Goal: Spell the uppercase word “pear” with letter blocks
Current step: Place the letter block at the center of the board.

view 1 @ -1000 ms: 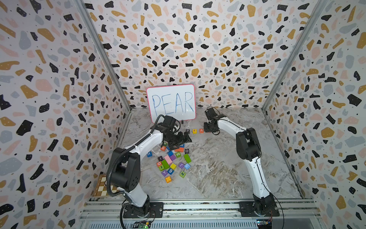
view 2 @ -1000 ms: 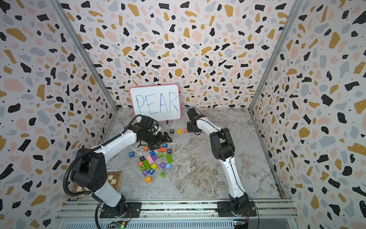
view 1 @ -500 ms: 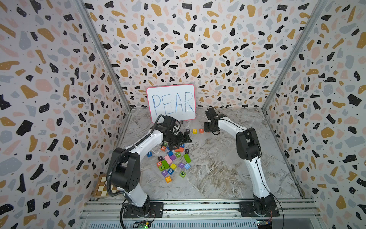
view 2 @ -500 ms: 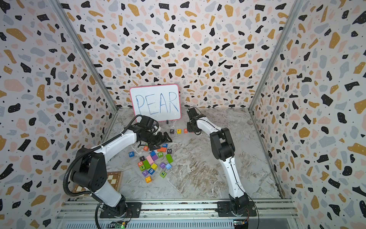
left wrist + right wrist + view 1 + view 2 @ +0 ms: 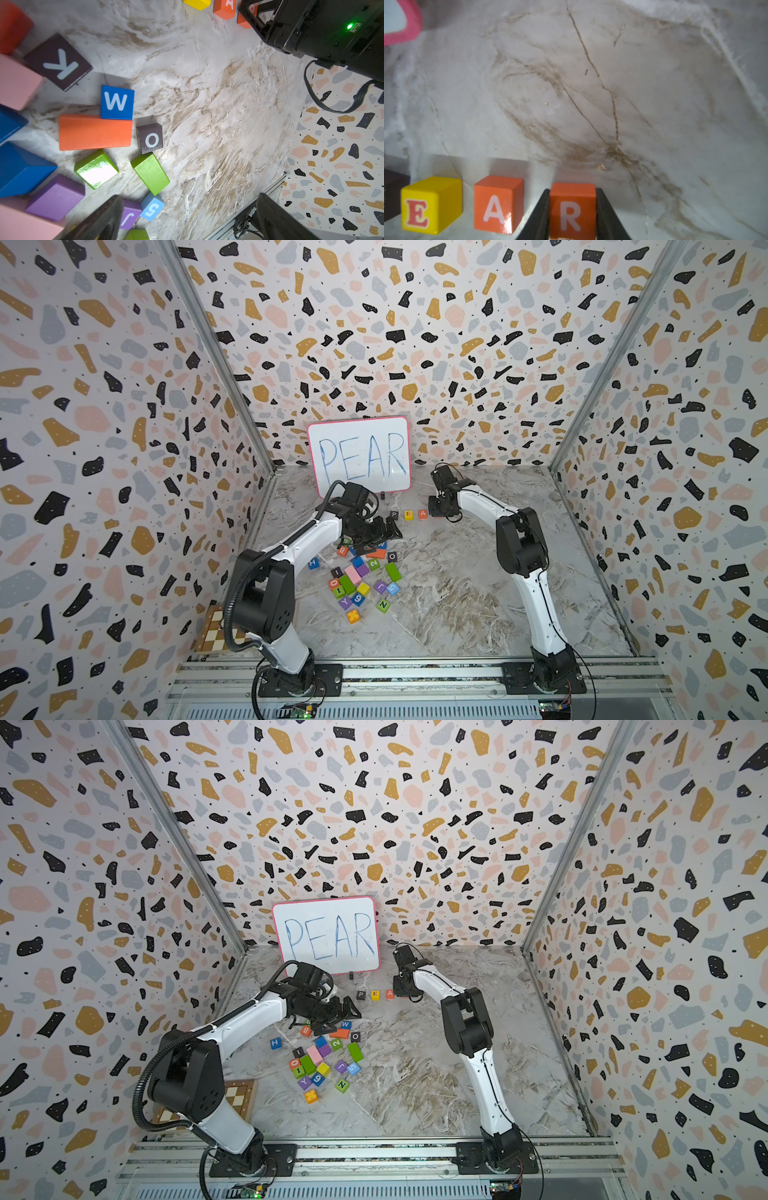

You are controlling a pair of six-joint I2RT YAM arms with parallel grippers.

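Pinched in the right hand (image 5: 572, 190): R block (image 5: 572, 216), seemingly seated on the bench (image 5: 591, 83), at three o'clock of A block (image 5: 497, 204), E block (image 5: 430, 204), P block (image 5: 394, 514); judged last placement; next called for spreading, lifting straight; left hand (image 5: 388, 529) spread over spare cubes (image 5: 361, 572).

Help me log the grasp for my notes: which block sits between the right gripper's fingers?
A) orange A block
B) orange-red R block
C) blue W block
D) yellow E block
B: in the right wrist view the right gripper has its black fingers pressed against both sides of the R block, while the A block stands free beside it.
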